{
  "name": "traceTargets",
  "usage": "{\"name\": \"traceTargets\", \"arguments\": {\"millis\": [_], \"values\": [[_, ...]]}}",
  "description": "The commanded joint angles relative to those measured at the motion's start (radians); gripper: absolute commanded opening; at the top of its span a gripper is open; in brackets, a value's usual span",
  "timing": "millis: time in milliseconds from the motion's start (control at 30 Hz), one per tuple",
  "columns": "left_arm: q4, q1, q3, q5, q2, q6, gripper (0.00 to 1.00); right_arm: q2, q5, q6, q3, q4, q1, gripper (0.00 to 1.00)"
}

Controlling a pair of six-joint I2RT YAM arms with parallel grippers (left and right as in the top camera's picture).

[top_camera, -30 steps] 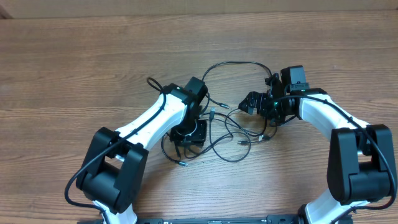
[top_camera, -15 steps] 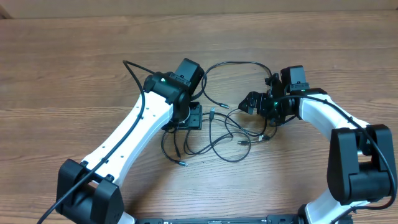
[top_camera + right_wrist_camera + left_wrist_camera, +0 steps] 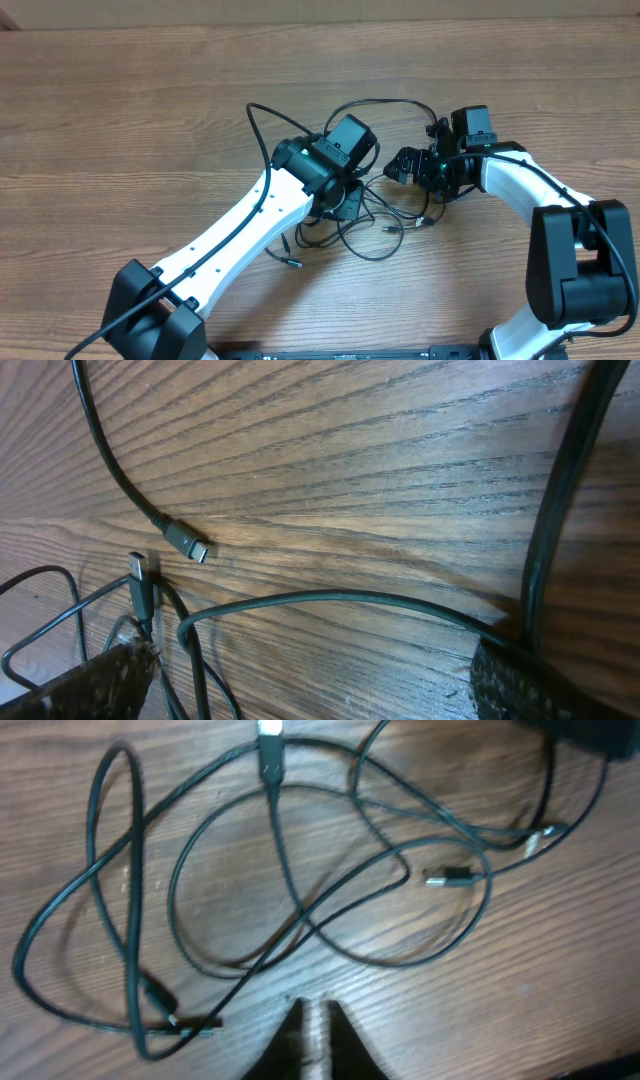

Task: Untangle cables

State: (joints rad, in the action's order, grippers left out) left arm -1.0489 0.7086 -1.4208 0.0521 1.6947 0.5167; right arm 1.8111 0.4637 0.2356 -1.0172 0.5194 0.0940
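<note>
Several thin black cables lie tangled on the wooden table between the two arms, and one loop reaches toward the far side. My left gripper hovers over the left part of the tangle. In the left wrist view its fingertips are shut, with bare wood below them and the crossing cables ahead. A silver-tipped plug lies to their left. My right gripper is open at the tangle's right edge. One cable arcs between its wide-apart fingers, past two plug ends.
The wooden table extends on all sides of the tangle. A thicker black wire arches off the left arm's wrist. Both arm bases stand at the near edge.
My left arm has swung right, from the tangle's left side to over its middle. Its jaws closed from partly open. The right arm has not moved.
</note>
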Motion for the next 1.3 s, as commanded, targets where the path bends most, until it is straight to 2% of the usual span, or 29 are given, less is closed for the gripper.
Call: {"name": "traceTargets", "arguments": {"millis": [0,467,533,600,767,967,1200,1267], "values": [[0.030,0.032,0.000,-0.007,0.020,0.016,0.05,0.003,-0.044,0.001,-0.001,0.003,0.002,1.00],[0.066,0.111,0.005,0.006,0.153,0.023,0.04,0.003,-0.044,0.001,-0.001,0.003,0.002,1.00],[0.066,0.121,0.005,0.056,0.184,0.022,0.11,0.003,-0.044,0.001,-0.001,0.003,0.002,1.00],[0.068,0.126,0.005,0.102,0.212,0.020,0.11,0.003,-0.044,0.001,-0.001,0.003,0.002,1.00],[0.089,0.130,0.005,0.237,0.296,-0.087,0.05,0.003,-0.044,0.001,-0.001,0.003,0.002,1.00],[0.089,0.130,0.005,0.368,0.376,-0.221,0.05,0.003,-0.049,0.001,-0.001,0.000,0.002,1.00],[0.090,0.132,0.005,0.364,0.409,-0.230,0.05,0.003,-0.097,0.001,-0.001,0.000,0.002,1.00],[0.090,0.132,0.005,0.364,0.409,-0.230,0.12,0.003,-0.097,0.001,-0.001,0.000,0.002,1.00]]}}
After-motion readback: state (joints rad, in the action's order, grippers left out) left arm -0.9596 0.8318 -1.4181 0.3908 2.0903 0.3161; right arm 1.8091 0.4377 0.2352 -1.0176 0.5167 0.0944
